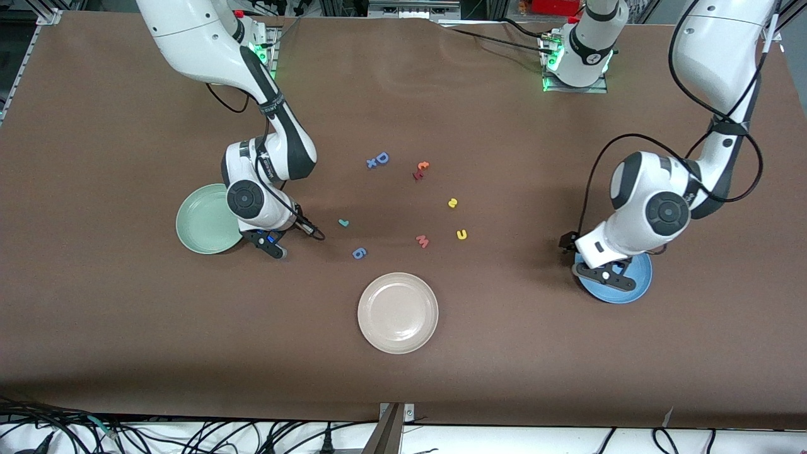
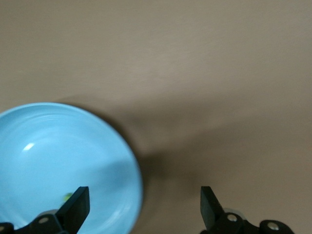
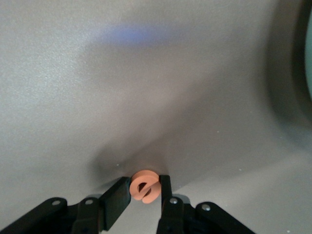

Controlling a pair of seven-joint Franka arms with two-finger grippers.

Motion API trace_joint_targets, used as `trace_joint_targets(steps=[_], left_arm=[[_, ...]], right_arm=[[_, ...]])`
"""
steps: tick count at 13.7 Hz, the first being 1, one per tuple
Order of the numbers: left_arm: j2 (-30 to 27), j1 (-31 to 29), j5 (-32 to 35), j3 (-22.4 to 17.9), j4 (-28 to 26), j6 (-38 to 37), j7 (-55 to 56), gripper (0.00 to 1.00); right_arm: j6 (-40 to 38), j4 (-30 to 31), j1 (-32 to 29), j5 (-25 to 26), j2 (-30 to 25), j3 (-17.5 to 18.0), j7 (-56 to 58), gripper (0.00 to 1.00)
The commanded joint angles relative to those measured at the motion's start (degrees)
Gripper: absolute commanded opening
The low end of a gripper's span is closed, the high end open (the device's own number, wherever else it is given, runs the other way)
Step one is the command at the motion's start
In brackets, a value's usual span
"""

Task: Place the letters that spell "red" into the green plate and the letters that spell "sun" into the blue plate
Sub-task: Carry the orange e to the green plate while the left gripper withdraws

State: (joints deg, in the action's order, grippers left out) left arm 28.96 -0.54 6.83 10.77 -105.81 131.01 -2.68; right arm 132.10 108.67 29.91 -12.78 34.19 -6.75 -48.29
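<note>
My right gripper [image 3: 145,191] is shut on the small orange "e" [image 3: 145,186], low over the brown table beside the pale green plate [image 1: 205,221], whose rim [image 3: 308,58] shows in the right wrist view. My left gripper [image 2: 144,207] hangs open over the edge of the blue plate [image 2: 58,161], with nothing between its fingers. A tiny yellow-green bit [image 2: 67,197] lies in that plate beside one finger. On the table's middle lie a teal "r" [image 1: 343,222], a yellow "s" [image 1: 452,203] and a yellow u/n shape [image 1: 461,234].
A cream plate [image 1: 398,312] sits nearer the front camera. Loose letters lie around the middle: a blue D [image 1: 381,157], a red-orange pair [image 1: 421,169], a pink m [image 1: 422,241] and a blue 6 shape [image 1: 359,253].
</note>
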Motion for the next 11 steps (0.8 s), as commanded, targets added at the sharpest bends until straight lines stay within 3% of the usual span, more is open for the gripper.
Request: trace_joint_targets(steps=[1, 4, 6, 11], left_arm=[[0.39, 4.12, 0.12, 0.04, 0.87, -1.11, 7.84, 1.0], [0.57, 10.01, 0.47, 0.04, 0.87, -1.11, 19.43, 1.0], [1.35, 13.01, 0.91, 0.04, 1.22, -0.85, 26.99, 1.0], [3.81, 16.7, 0.82, 0.04, 2.54, -0.23, 36.77, 0.99]], right_arm=[[1.14, 1.46, -0.2, -0.58, 0.09, -0.11, 1.45, 0.17], [0.8, 1.11, -0.2, -0.58, -0.35, -0.2, 1.71, 0.17], [-4.27, 0.41, -0.2, -0.49, -2.54, -2.21, 3.19, 0.15], [-16.77, -0.3, -0.2, -0.58, -7.64, -11.52, 16.27, 0.14]])
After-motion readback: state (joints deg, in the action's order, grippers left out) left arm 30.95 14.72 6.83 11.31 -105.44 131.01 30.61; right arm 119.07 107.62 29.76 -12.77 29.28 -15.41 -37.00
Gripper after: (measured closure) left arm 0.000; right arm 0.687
